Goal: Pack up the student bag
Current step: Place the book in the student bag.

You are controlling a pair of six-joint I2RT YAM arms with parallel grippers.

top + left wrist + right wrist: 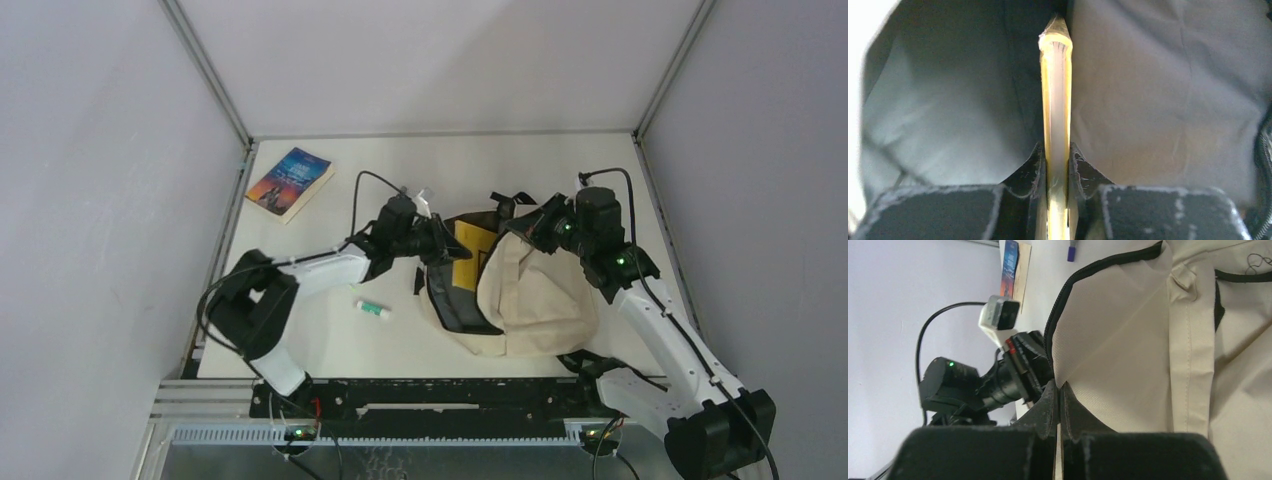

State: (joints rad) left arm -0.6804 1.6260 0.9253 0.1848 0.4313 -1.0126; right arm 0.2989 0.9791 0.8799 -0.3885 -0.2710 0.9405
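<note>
While the one student bag (535, 300) lies open on the counter (560, 170), left fingers (1030, 170) clamp one thin yellow book (1056, 100) inside it. Right fingers (1045, 410) pinch its flap. One blue book (290, 183) and one small tube (373, 309) lie outside.

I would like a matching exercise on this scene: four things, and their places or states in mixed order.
1 book
2 green-and-white tube
3 yellow flat item
4 student bag

A pinched by the left gripper, inside the bag
B loose on the table, close to the bag
C near the table's far left corner
D flap pinched by the right gripper

Pairs: 1-C, 2-B, 3-A, 4-D
</note>
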